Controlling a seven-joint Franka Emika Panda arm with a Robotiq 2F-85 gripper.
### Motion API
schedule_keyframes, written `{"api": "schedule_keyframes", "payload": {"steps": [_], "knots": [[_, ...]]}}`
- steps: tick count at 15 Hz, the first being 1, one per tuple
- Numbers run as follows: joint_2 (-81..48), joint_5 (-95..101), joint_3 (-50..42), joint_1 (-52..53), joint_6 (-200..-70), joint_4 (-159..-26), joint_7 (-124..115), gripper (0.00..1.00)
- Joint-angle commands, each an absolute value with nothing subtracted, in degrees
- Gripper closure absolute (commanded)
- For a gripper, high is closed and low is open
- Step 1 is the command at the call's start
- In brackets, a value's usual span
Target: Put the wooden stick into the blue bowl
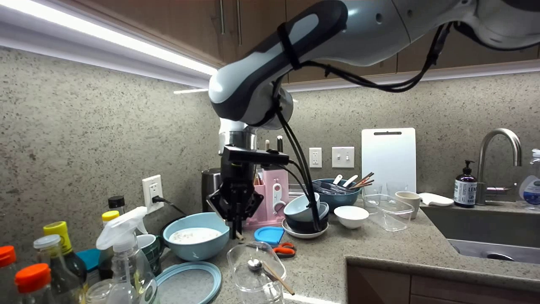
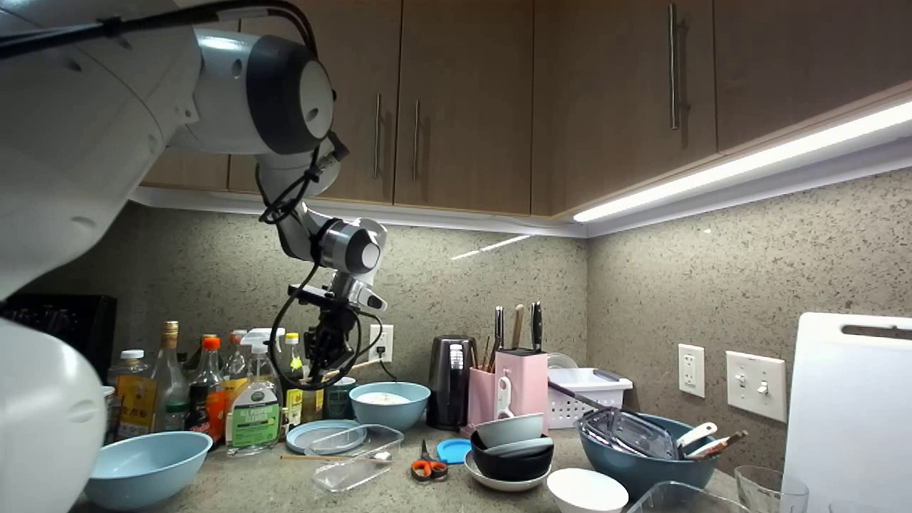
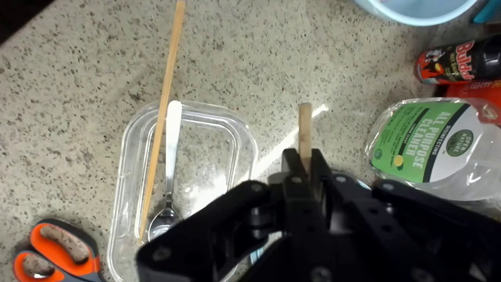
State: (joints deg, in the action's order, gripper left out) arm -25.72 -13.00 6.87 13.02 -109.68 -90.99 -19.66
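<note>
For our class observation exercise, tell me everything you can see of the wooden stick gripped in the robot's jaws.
The wooden stick looks pale tan, narrow and straight, with a flat face, faint darker marks and a blunt, squared end. The jaws are closed on it, hiding part of its length; in the wrist view one end juts past them. More shows in an exterior view, slanting gently, held above the counter; its far end is too small there to judge. Nothing else visibly touches it.

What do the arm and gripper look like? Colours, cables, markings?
The arm is white and dark grey with rounded joints, a silver wrist section, black cables and a black strap. The gripper is black, with angular linkages and visible screw heads. No readable markings.
</note>
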Motion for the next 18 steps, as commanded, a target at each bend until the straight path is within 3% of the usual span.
{"api": "schedule_keyframes", "payload": {"steps": [1, 3, 4, 10, 14, 15, 16, 18], "knots": [[-26.64, -12.87, 6.96, 12.96, -109.53, -89.83, -19.74, 0.92], [-27.39, -12.87, 6.94, 12.99, -109.53, -89.03, -19.74, 0.92], [-27.4, -12.86, 6.94, 13.01, -109.53, -89.01, -19.74, 0.98], [-38.2, -12.63, 7.24, 11.27, -88.71, -72.29, -13.62, 0.98], [-46.23, -11.55, 6.25, 11.99, -83.5, -60.31, -13.16, 0.98], [-42.1, -12.62, 6.25, 11.95, -86.32, -66.81, -14.0, 0.98], [-43.39, -12.61, 6.23, 11.94, -86.22, -65.28, -13.99, 0.92], [-43.77, -12.61, 6.24, 11.98, -86.24, -65.16, -13.99, 0.92]]}}
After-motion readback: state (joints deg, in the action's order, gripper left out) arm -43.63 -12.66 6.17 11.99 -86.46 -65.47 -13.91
